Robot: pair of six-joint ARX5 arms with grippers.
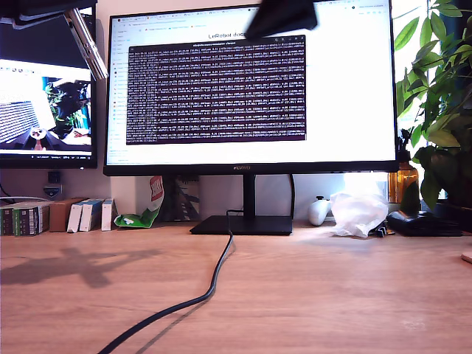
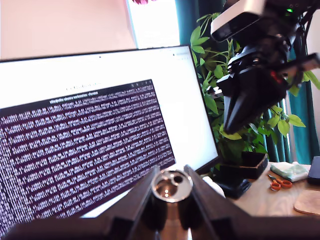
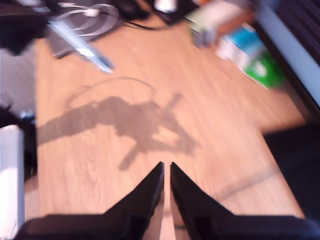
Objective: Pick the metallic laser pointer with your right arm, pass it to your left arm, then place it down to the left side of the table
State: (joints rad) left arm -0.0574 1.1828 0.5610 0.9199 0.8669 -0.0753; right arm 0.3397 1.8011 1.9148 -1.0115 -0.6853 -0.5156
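Look at my first gripper [image 2: 172,192]: you see its jaws clamped on the metallic laser pointer [image 2: 171,186], held high at the exterior view's top left [image 1: 86,43], above the table [image 1: 332,295]. My second gripper [image 3: 166,172] holds nothing, tips nearly touching.

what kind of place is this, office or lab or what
Most likely a home or office desk used as a robot workspace. A large monitor full of terminal text stands on a wooden desk, with a second screen beside it, a leafy houseplant and small boxes along the back.
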